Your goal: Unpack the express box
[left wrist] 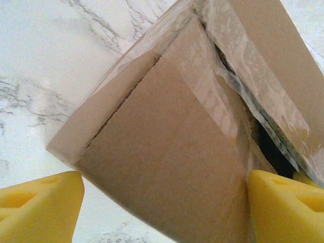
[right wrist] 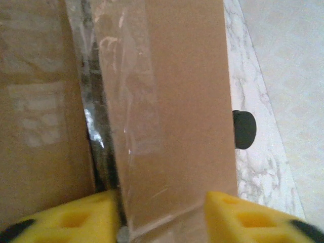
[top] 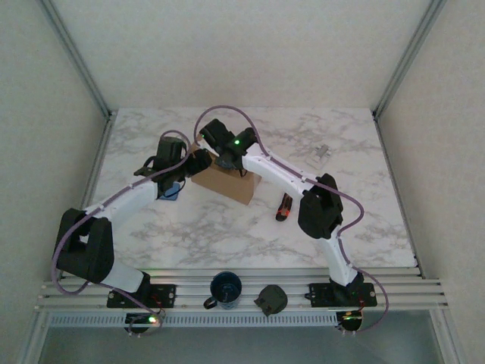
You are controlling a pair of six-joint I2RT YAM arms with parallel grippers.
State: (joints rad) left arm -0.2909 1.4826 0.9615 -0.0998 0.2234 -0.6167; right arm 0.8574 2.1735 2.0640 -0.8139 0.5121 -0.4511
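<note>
The express box [top: 223,184] is a brown carton lying mid-table, with both arms reaching over it. Its taped top seam has parted into a dark gap [right wrist: 96,126]. My left gripper [top: 198,161] is open and straddles one end corner of the box [left wrist: 167,167]. The left pad [left wrist: 40,207] stands clear of the cardboard, while the right pad [left wrist: 283,207] sits beside the seam. My right gripper [right wrist: 162,217] has a top flap [right wrist: 172,111] between its yellow pads. One pad [right wrist: 76,220] is at the seam gap and the other [right wrist: 243,217] overlaps the flap's outer part. Whether they press the flap is unclear.
A red-handled knife [top: 283,206] lies right of the box. A blue cup [top: 226,289] and a dark object [top: 271,299] sit at the near edge. A small blue item [top: 173,189] lies left of the box and a small clear piece [top: 323,154] at the back right.
</note>
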